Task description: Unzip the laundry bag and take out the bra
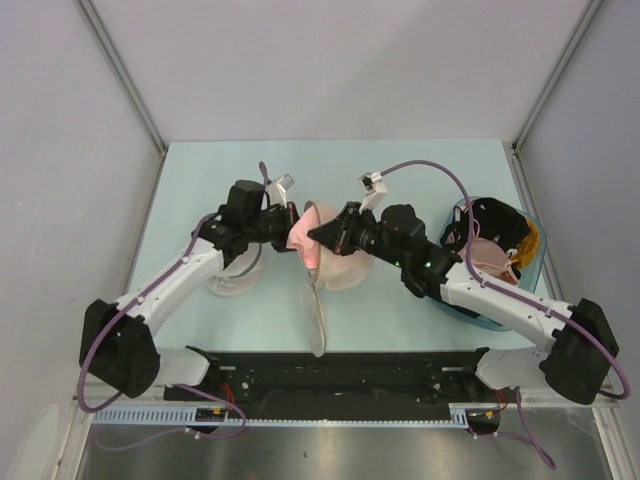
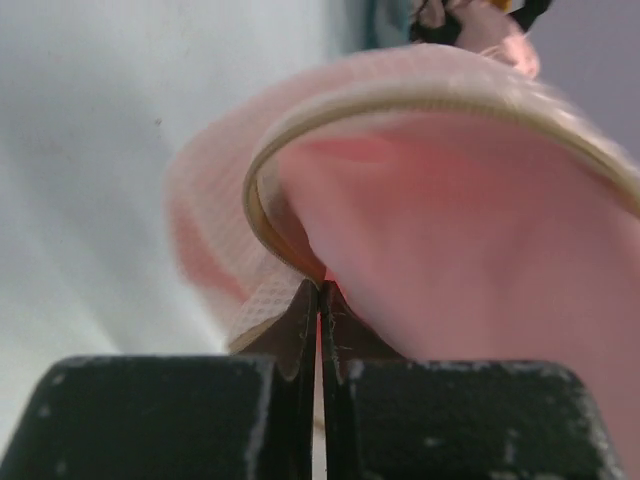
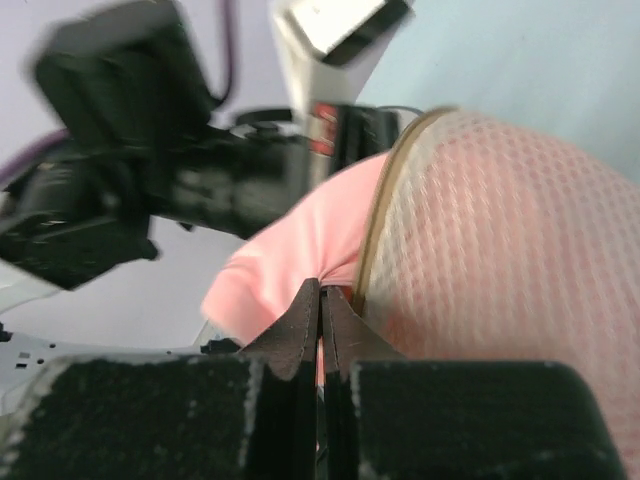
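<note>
The cream mesh laundry bag [image 1: 345,268] is held up open above mid-table. The pale pink bra [image 1: 298,235] bulges out of its left side. My left gripper [image 1: 288,226] is shut at the bag's zip rim; in the left wrist view its tips [image 2: 320,290] pinch where the mesh [image 2: 215,200] meets the pink fabric [image 2: 470,230]. My right gripper [image 1: 316,238] is shut on the bra; in the right wrist view its tips [image 3: 322,288] pinch pink fabric [image 3: 290,260] just left of the mesh half [image 3: 500,220]. The two grippers face each other, almost touching.
A whiter translucent round pouch [image 1: 235,280] lies under my left arm. A teal-blue basket [image 1: 528,262] with black clothing [image 1: 495,222] stands at the right. One half of the laundry bag, seen edge-on, hangs toward the near edge. Grey walls enclose the table.
</note>
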